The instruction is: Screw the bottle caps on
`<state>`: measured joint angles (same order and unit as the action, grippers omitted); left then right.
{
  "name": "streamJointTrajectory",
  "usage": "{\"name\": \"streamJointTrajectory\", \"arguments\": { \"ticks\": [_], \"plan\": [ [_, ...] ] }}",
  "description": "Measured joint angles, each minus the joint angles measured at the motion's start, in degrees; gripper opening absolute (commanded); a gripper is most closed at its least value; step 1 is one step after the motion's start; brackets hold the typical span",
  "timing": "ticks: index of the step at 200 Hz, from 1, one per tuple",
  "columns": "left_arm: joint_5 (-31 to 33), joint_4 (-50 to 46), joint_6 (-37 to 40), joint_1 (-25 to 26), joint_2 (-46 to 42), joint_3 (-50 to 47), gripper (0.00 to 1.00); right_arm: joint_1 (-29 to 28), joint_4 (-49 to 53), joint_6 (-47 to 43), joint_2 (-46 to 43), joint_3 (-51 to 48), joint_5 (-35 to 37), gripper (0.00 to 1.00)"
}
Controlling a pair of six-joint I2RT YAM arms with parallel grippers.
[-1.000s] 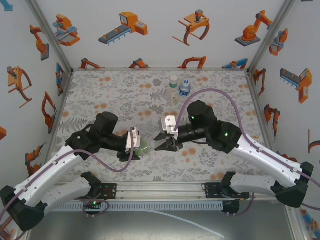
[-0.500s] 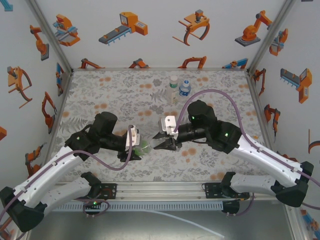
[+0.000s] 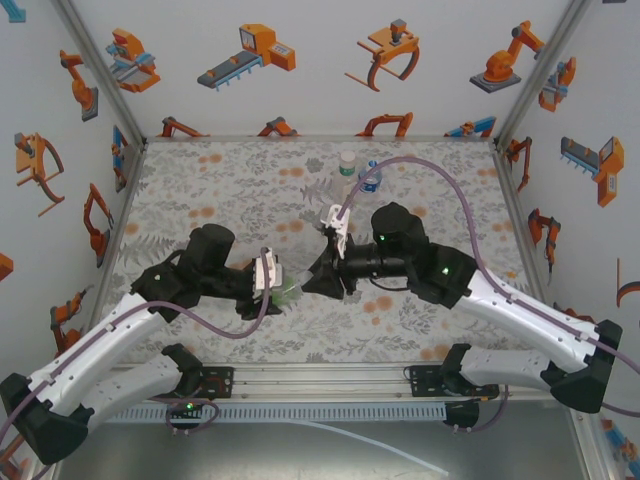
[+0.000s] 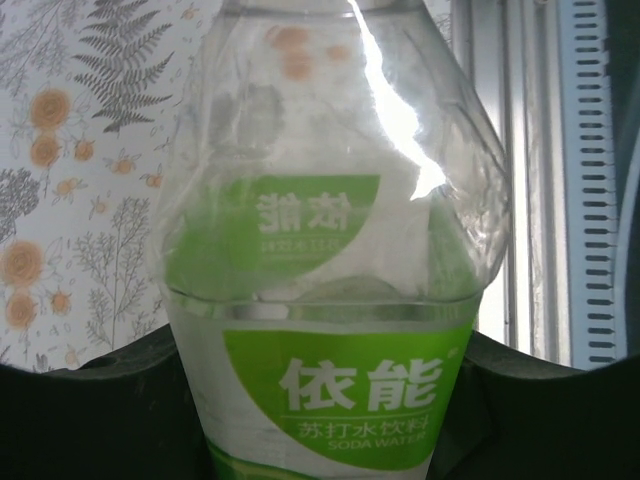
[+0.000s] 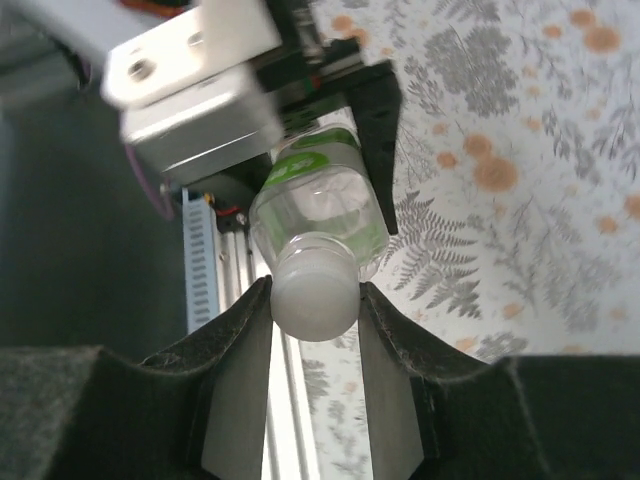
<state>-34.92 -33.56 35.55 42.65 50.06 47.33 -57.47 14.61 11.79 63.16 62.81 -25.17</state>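
Just 6 o'clock of desk centre, left jaws clamp the green-labelled bottle, held tilted with its neck up toward 3 o'clock, presenting it to the other arm. Right jaws pinch its white cap, likely for threading. Two other bottles stand at 12 o'clock.

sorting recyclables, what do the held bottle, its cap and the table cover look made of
The bottle looks like clear plastic, glossy: the label's back shows through and glare streaks it. The cap seems whitish plastic, smooth and dull. The table cover is floral print, matte; cloth or vinyl, cannot tell.
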Motion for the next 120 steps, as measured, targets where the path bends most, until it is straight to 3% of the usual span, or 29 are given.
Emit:
{"name": "streamJointTrajectory", "arguments": {
  "ticks": [66, 90, 111, 120],
  "plan": [
    [5.31, 3.72, 0.0, -0.09, 0.37, -1.44, 0.0, -0.55, 6.84, 46.6, 2.14, 1.86, 15.43, 0.0],
    [5.38, 4.83, 0.11, -0.09, 0.48, -1.51, 0.0, -0.83, 9.42, 54.36, 2.89, 3.65, 17.4, 0.19],
    [5.05, 5.49, 0.42, -0.28, 0.48, -1.51, 0.0, -0.85, 12.85, 54.07, 4.74, 7.28, 17.7, 0.44],
    [4.59, 6.03, 0.7, -0.33, 0.48, -1.51, 0.0, -0.85, 13.77, 53.09, 5.33, 8.59, 17.75, 0.49]
  ]
}}
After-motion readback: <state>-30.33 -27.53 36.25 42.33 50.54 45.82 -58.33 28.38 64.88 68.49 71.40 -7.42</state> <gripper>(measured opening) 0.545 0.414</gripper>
